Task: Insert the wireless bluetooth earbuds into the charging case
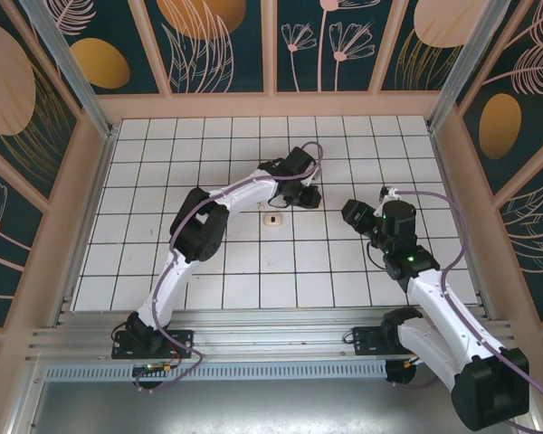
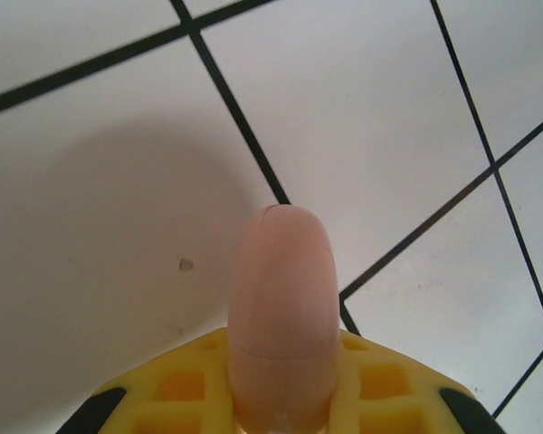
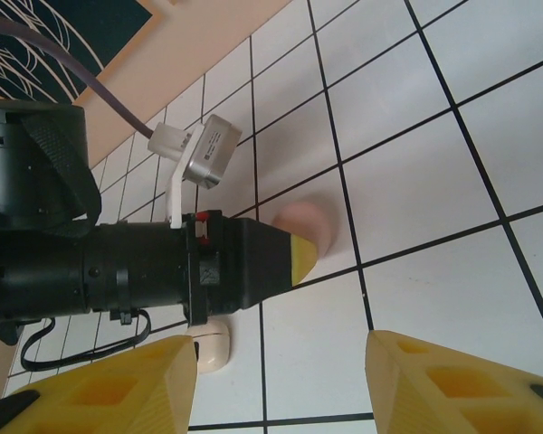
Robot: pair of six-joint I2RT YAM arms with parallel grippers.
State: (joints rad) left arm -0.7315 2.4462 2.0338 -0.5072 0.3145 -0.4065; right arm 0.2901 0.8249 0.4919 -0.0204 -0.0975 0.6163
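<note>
A small beige piece (image 1: pixel 271 219) (dark centre) lies on white tiles (image 1: pixel 163 181)

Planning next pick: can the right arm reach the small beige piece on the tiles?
Probably yes: the beige piece lies uncovered, close beside the left end effector; the open right end effector faces it, nothing visible between.

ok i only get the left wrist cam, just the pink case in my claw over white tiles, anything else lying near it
observer: yes, a small beige piece lies on the tiles beside the left claw, toward the arm bases; that claw is shut on the charging case.
operator: and where's the other arm
observer: the right claw is off to the right, open and empty, pointing at the left one.
</note>
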